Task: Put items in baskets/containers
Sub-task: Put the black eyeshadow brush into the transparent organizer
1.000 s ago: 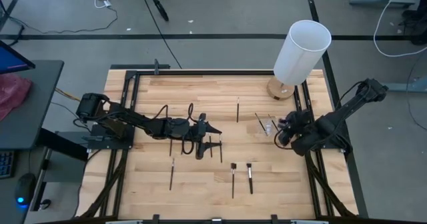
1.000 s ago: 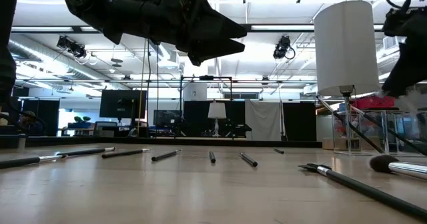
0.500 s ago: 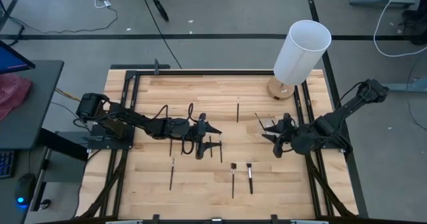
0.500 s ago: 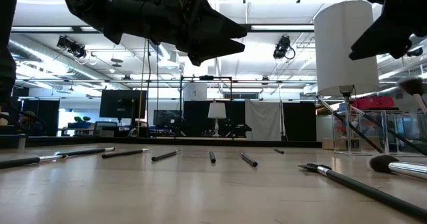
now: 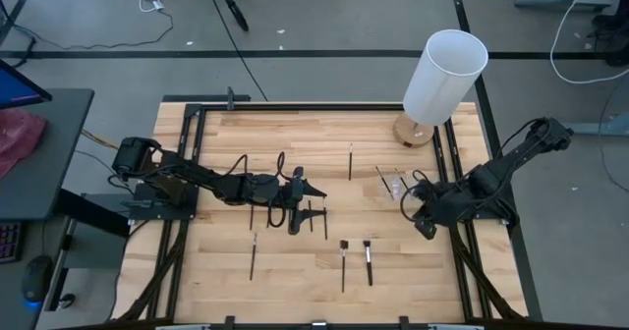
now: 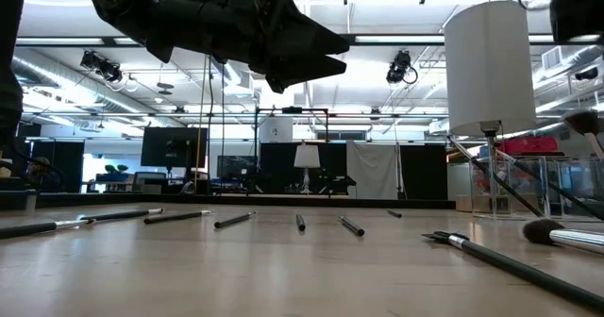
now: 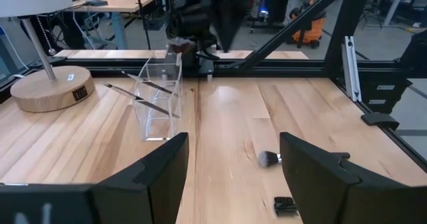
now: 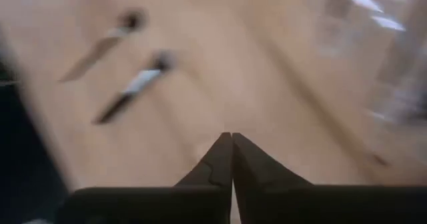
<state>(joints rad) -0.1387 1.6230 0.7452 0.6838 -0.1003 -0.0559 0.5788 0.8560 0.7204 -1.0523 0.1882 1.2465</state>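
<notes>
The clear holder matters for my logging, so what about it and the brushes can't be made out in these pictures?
- Clear holder: high view shows only a faint glint; how many brushes it holds is too small to tell.
- Right wrist view: motion blur smears two brushes; the holder is a pale smudge.
- Low view: the right gripper is cut off by the top-right edge.
- Brushes under the left gripper in the high view: partly covered by the arm.

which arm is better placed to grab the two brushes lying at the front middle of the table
Right, probably. The right gripper, fingers shut and empty, hangs to the right of the two brushes and beside the clear holder. The left gripper is open over another cluster.
</notes>
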